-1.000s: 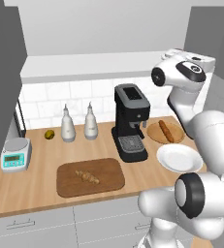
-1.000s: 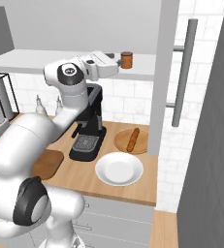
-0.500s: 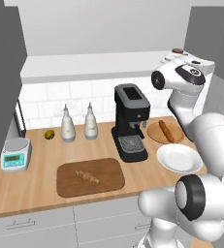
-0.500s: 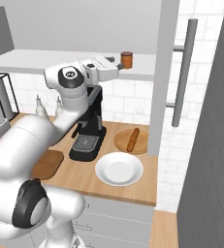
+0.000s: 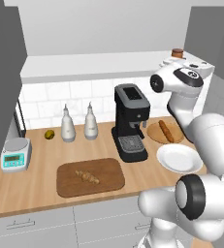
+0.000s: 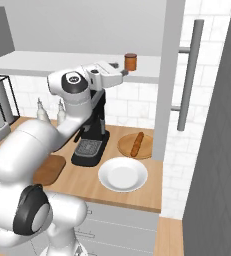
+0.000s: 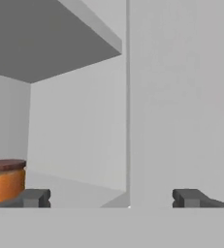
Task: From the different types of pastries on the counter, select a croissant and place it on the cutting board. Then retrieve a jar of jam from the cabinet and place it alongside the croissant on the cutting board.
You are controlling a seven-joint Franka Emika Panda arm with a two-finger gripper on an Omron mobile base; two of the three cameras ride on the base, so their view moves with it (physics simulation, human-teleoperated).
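The croissant (image 5: 88, 177) lies on the dark wooden cutting board (image 5: 108, 169), whose corner shows beside the arm (image 6: 51, 169). The jar of jam (image 6: 130, 61), orange-red with a brown lid, stands on the cabinet shelf at its right end (image 5: 177, 52). My gripper (image 6: 123, 72) is raised to shelf height just in front of the jar. In the hand view the gripper (image 7: 111, 198) is open with nothing between its fingertips (image 7: 34, 197). The jar (image 7: 4, 181) sits off to the left, outside the left finger. The stick pastry (image 5: 166, 131) rests on a round wooden plate (image 5: 153, 131).
The black coffee machine (image 5: 129, 121) stands below the hand. A white plate (image 5: 179, 157) sits near the counter's front right. Two white bottles (image 5: 68, 127), a small green fruit (image 5: 49, 134) and a scale (image 5: 15, 154) are at the left. The open cabinet door with its long handle (image 6: 187, 75) stands right of the jar.
The hand has shifted only slightly at shelf height beside the jar. The jaws have stayed open.
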